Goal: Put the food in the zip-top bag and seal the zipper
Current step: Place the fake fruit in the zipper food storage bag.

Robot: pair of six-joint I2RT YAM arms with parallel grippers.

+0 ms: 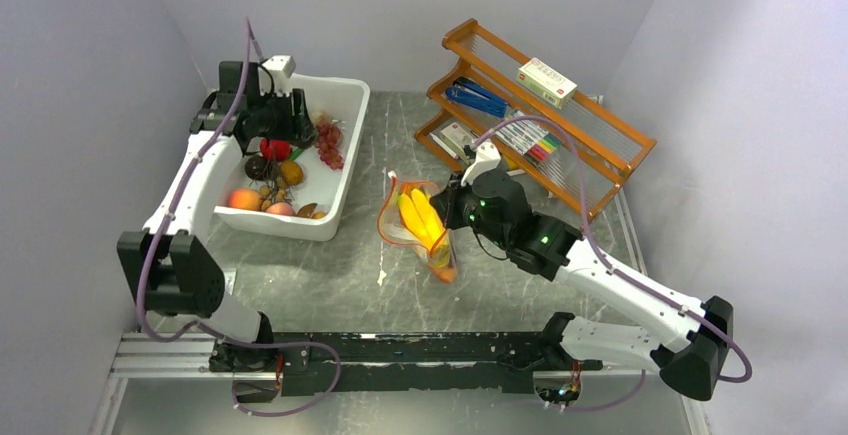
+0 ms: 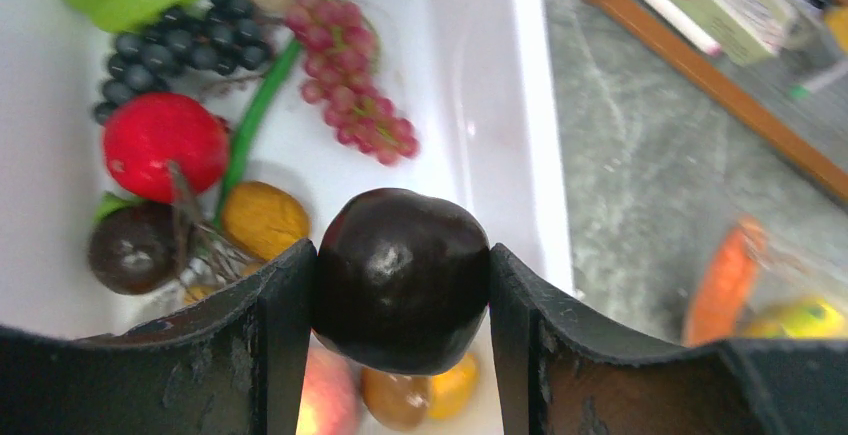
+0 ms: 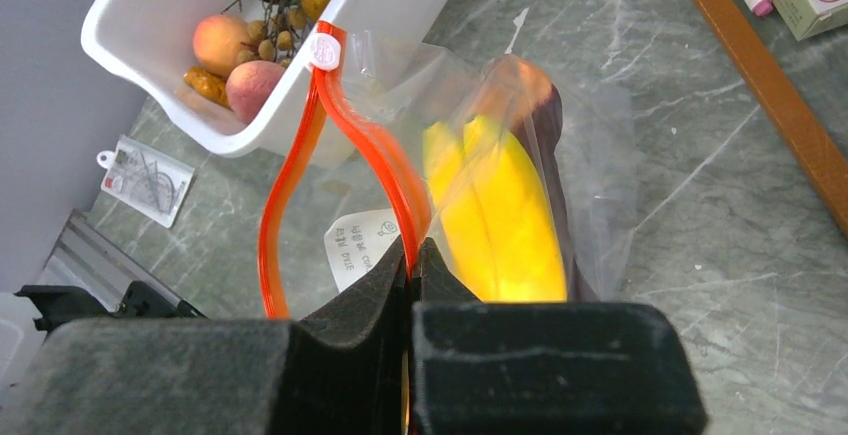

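Grey marbled table (image 1: pixel 330 275) bears a white bin (image 1: pixel 290 225), wooden rack (image 1: pixel 632 145) and small card (image 3: pixel 145 180).

Left jaws half-wide, probably raised; right jaws pinched shut.

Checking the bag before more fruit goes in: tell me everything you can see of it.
The bag is clear, thin, crinkled plastic with an orange-red zipper along its mouth, a white slider at one end and a white printed label. The mouth gapes open, toward the bin. The right gripper is shut on one zipper lip; the body seems to rest on the table. Inside lie bananas and a dark slab.
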